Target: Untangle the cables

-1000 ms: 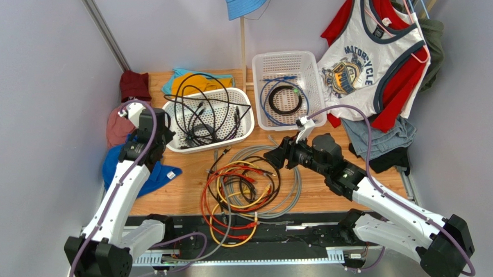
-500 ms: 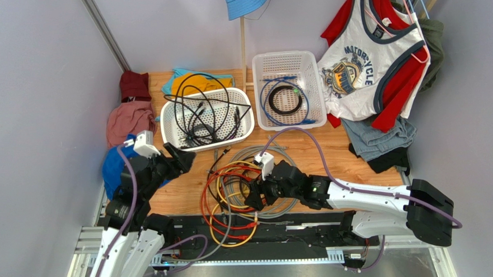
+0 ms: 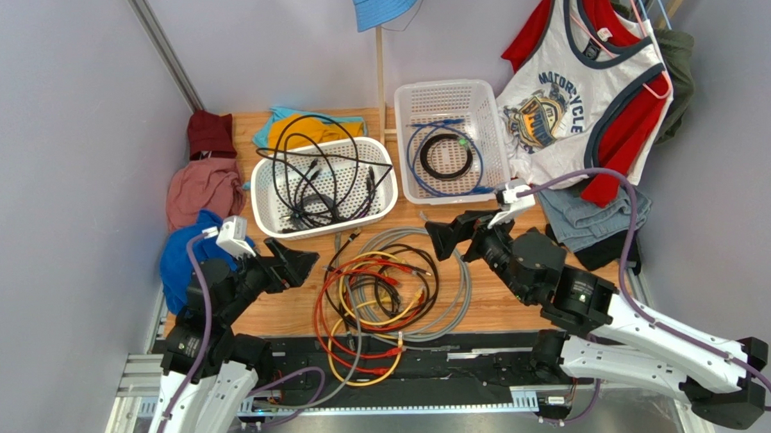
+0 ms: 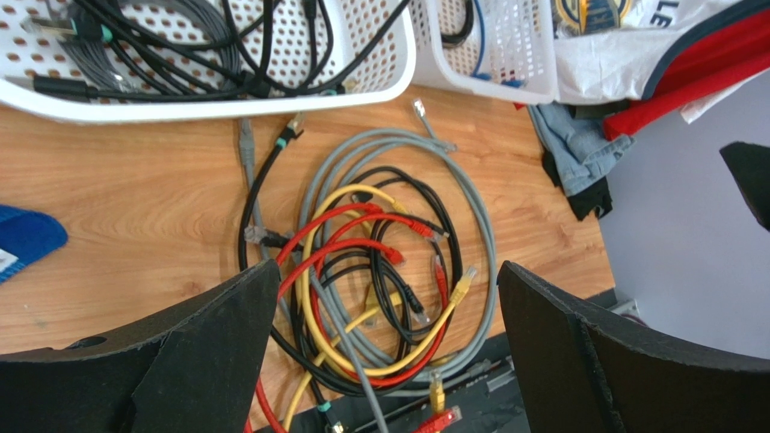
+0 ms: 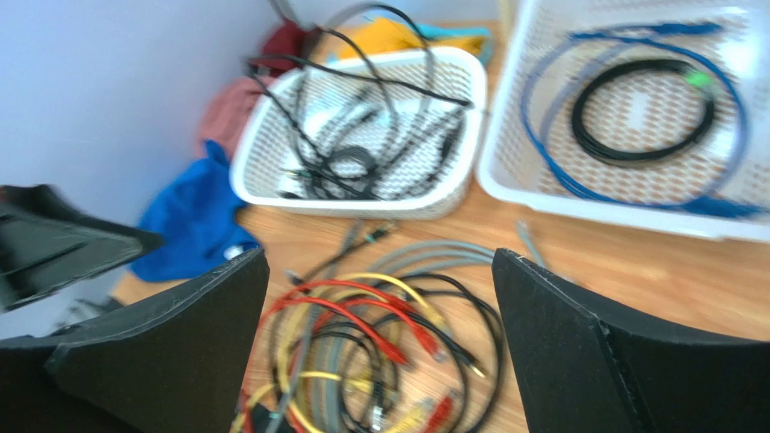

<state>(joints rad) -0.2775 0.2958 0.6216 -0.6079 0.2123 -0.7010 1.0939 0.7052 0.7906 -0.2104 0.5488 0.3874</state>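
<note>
Left end effector released, fingers spread wide, gripping nothing, raised above the table. Right end effector likewise released, wide apart, gripping nothing either, also off the wood. Between the two, slightly nearer the bases: cables, one loose tangle lying flat on the table, with grey loops outermost, red, yellow and black wound inside, small plug ends poking out. Just right of the left end effector, just left of and below the right one. Beyond the left end effector, white basket full of black cords. Beyond the right one, second basket holding a blue coil around a black one. Blue cloth off to the left one's left.
</note>
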